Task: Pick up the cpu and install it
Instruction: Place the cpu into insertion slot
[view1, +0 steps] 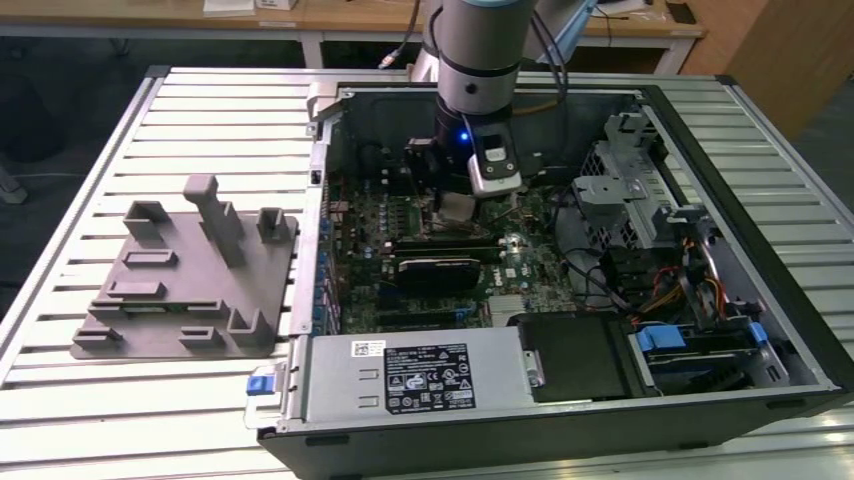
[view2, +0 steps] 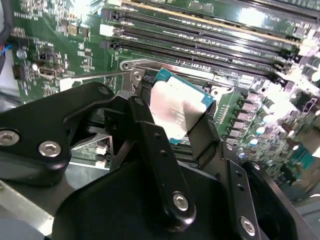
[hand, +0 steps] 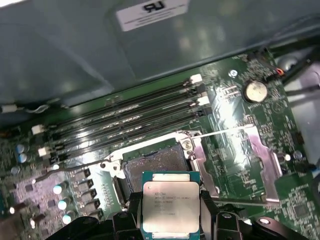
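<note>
- Black gripper on the grey arm reaches down into the open dark computer case. The case lies flat on the slatted grey metal desk.
- In the second wrist view, the fingers are clenched on the cpu, a small flat square chip with a silver-grey metal top and blue-green edge. One finger is on each of two opposite edges.
- The cpu hangs metal top up, just over the open black square socket on the green motherboard. Cannot tell whether it touches.
- Silver metal load plate is flipped open beside the socket, with long black memory slots just beyond.
- Grey plastic tray with upright posts stands near the desk edge at the exterior view's left, well apart from the gripper.
</note>
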